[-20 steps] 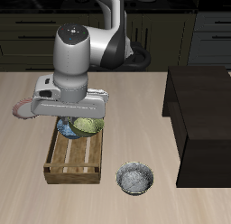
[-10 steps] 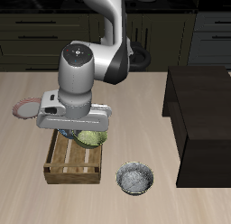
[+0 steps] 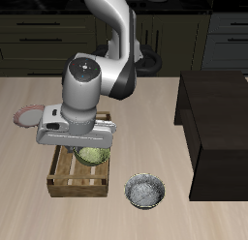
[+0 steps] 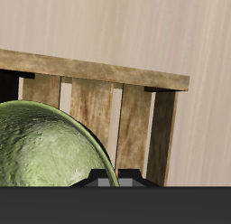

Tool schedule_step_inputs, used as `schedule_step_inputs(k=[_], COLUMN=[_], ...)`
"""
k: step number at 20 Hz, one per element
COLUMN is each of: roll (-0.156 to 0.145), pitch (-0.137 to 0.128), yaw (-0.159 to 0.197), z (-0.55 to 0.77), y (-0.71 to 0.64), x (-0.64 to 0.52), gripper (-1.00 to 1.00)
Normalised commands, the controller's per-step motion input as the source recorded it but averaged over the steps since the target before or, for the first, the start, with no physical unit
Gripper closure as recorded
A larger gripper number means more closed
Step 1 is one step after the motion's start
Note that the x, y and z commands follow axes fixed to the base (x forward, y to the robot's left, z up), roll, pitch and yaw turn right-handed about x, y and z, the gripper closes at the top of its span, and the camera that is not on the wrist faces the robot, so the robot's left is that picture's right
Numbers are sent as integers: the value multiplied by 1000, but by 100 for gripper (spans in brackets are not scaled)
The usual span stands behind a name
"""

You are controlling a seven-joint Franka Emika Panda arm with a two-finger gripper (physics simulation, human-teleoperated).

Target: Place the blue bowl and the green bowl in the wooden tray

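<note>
Pale wood-grain table (image 3: 165, 99), a dark block (image 3: 218, 128) along one edge, dark cabinets (image 3: 39, 36) behind.

Kitchen — dark drawer cabinets (image 3: 39, 36) behind table (image 3: 145, 108).

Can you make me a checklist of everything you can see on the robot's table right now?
Surface: pale wood-look table, bare near its front edge.
Job's things: the green bowl sits over the wooden tray, under the robot's hand; the wrist view shows it against the tray's slats. Whether it rests on them, cannot tell. The blue bowl is not visible; the arm covers that spot.
Clutter: a grey speckled bowl on the table beside the tray; a pinkish plate peeking out behind the arm.
Gripper: hidden under the robot's hand; open or shut, cannot tell.
Cables: nothing seen.
Surroundings: a big dark box on the table, dark cabinets behind.
</note>
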Motion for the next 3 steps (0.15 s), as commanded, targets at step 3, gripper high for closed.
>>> schedule_step_inputs(k=[3], roll=[-20], pitch=[-22], yaw=[46], z=[-175], y=[9], x=[-14], gripper=[100])
